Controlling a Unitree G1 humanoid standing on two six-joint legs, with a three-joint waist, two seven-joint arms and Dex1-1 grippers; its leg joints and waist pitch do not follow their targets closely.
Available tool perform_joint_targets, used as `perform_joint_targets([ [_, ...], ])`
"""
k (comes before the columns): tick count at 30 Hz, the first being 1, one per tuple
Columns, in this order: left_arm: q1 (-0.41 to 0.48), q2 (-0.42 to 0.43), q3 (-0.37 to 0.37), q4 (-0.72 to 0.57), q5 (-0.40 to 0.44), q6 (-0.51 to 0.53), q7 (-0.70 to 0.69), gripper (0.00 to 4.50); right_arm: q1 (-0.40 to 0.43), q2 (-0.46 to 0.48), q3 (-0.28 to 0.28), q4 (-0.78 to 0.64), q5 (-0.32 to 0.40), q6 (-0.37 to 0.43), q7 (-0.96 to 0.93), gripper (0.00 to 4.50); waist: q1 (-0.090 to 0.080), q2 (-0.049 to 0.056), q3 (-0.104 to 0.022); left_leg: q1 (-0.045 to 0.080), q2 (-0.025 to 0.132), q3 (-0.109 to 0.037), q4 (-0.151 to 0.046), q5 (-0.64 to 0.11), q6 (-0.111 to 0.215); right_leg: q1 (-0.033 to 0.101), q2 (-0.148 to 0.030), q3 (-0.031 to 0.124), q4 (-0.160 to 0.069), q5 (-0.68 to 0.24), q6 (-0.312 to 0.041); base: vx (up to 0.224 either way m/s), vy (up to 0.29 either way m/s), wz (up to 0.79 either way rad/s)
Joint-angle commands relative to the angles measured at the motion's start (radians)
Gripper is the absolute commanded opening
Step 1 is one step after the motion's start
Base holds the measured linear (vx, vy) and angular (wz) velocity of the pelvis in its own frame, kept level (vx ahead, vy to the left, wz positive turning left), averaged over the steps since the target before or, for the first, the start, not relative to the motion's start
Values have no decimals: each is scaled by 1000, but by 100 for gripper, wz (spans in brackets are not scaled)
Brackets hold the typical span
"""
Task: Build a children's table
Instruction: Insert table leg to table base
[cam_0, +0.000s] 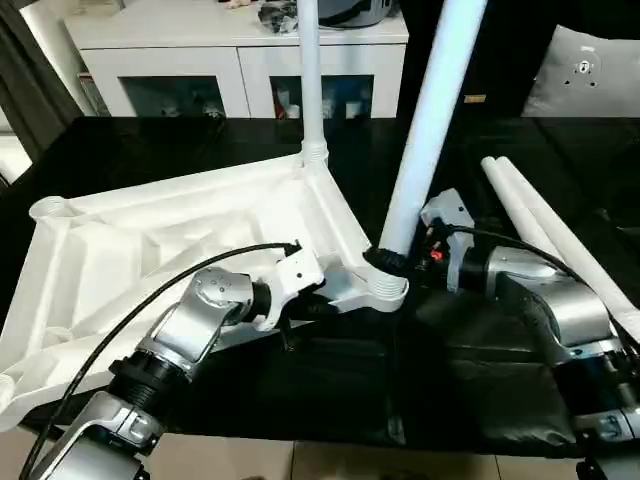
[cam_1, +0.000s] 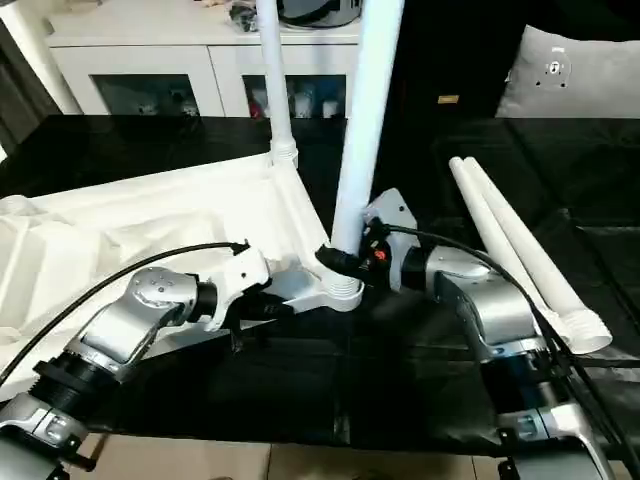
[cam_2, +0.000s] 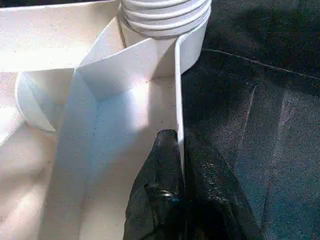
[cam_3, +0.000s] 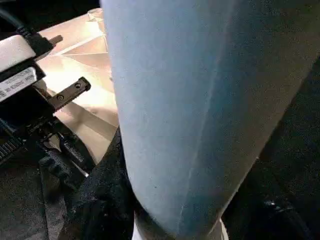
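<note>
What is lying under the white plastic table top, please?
Under the upturned white plastic table top lies a black cloth-covered surface. Anything directly beneath the top itself is hidden.

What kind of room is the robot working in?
Probably a living room at home: a white cabinet with glass doors, a grey cushion, and a dark cloth spread under the table top.

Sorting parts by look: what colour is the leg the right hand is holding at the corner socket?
White; the leg shows best in the left eye view.
</note>
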Motion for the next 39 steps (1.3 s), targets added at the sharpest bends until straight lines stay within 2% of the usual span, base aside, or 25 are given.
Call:
perform_joint_targets([
  [1, 14, -1, 3, -1, -14, -58, -27, 0, 6, 7, 33, 41, -31, 9, 7, 188, 4, -23, -59, -6, 53, -19, -73, -54, 96, 66, -69, 47, -71, -197, -223, 0, 0, 0],
  [7, 14, -3, 1, 29, 8, -97, 1, 0, 24, 4, 36, 36, -31, 0, 6, 188, 4, -21, -59, -5, 53, -18, -73, -55, 93, 66, -69, 48, -71, -196, -219, 0, 0, 0],
  [9, 10, -8, 5, 58, 13, -111, 5, 44, 43, 3, 33, 24, -30, 2, 3, 188, 4, -20, -57, -4, 52, -17, -74, -67, 91, 65, -69, 48, -76, -214, -214, 0, 0, 0],
  [10, 9, -10, 8, 64, 11, -113, 5, 55, 47, 3, 32, 21, -29, 4, 2, 188, 5, -21, -54, -3, 52, -17, -77, -87, 87, 64, -69, 48, -81, -251, -205, 0, 0, 0],
  [12, 7, -13, 8, 81, 16, -121, 7, 66, 49, 5, 29, 21, -30, 4, 4, 188, 5, -19, -56, 0, 53, -19, -79, -106, 74, 64, -69, 48, -81, -280, -197, 0, 0, 0],
  [14, 4, -12, 0, 103, 31, -141, 11, 71, 53, 7, 28, 17, -32, 5, 4, 188, 5, -19, -56, 1, 55, -20, -81, -109, 68, 63, -69, 48, -81, -269, -196, 0, 0, 0],
  [15, 4, -12, 0, 103, 31, -141, 11, 71, 53, 7, 28, 17, -32, 5, 4, 188, 3, -12, -55, 2, 55, -20, -81, -118, 65, 63, -67, 48, -82, -261, -197, 0, 0, 0],
  [18, 0, -14, -2, 138, 47, -139, 25, 74, 57, 8, 28, 13, -32, 5, 2, 188, 3, -15, -55, 2, 54, -20, -83, -126, 61, 66, -69, 49, -82, -255, -202, 0, 0, 0],
  [19, -2, -16, -3, 147, 52, -140, 30, 74, 58, 8, 29, 13, -32, 5, 2, 188, 3, -16, -54, 3, 54, -20, -83, -127, 60, 66, -71, 49, -83, -270, -200, 0, 0, 0],
  [20, -5, -14, -6, 158, 59, -142, 33, 55, 59, 9, 29, 11, -33, 6, 2, 188, 3, -16, -53, 3, 53, -20, -83, -131, 60, 66, -71, 49, -85, -284, -197, 0, 0, 0],
  [21, -8, -12, -11, 172, 67, -145, 34, 55, 60, 9, 29, 10, -33, 6, 2, 188, 4, -16, -51, 4, 52, -19, -84, -145, 56, 65, -70, 49, -89, -321, -187, 0, 0, 0],
  [22, -10, -11, -13, 179, 70, -149, 34, 36, 60, 10, 30, 9, -33, 7, 2, 188, 4, -17, -50, 5, 52, -20, -86, -155, 53, 64, -70, 49, -93, -352, -176, 0, 0, 0],
  [24, -10, -12, -10, 184, 66, -150, 31, 33, 61, 11, 31, 9, -33, 8, 3, 188, 4, -17, -49, 5, 53, -22, -87, -160, 48, 63, -71, 50, -93, -372, -167, 0, 0, 0],
  [27, -12, -12, -13, 187, 62, -145, 12, 3, 59, 11, 36, 11, -36, 9, 7, 188, 3, -16, -50, 6, 55, -23, -89, -160, 46, 63, -71, 51, -91, -355, -172, 0, 0, 0],
  [35, -11, 16, -58, 150, 72, -136, -82, 0, 38, 17, 51, 42, -53, 5, 21, 188, 3, -14, -54, 4, 57, -22, -89, -137, 52, 65, -73, 52, -84, -285, -198, 0, 0, 0],
  [37, -15, 18, -58, 132, 63, -126, -100, 0, 34, 31, 32, 56, -36, 7, 17, 188, 1, -19, -53, 3, 56, -21, -89, -134, 55, 66, -73, 51, -84, -275, -204, 0, 0, 0],
  [38, -15, 18, -58, 132, 63, -126, -100, 0, 34, 31, 32, 56, -36, 7, 17, 188, 2, -16, -53, 3, 56, -22, -88, -135, 55, 66, -74, 52, -83, -277, -207, 0, 0, 0],
  [39, -17, 15, -52, 129, 58, -123, -103, 0, 37, 44, 6, 66, -10, 16, 15, 188, 1, -13, -52, 4, 56, -22, -90, -141, 54, 65, -73, 51, -84, -288, -205, 0, 0, 0],
])
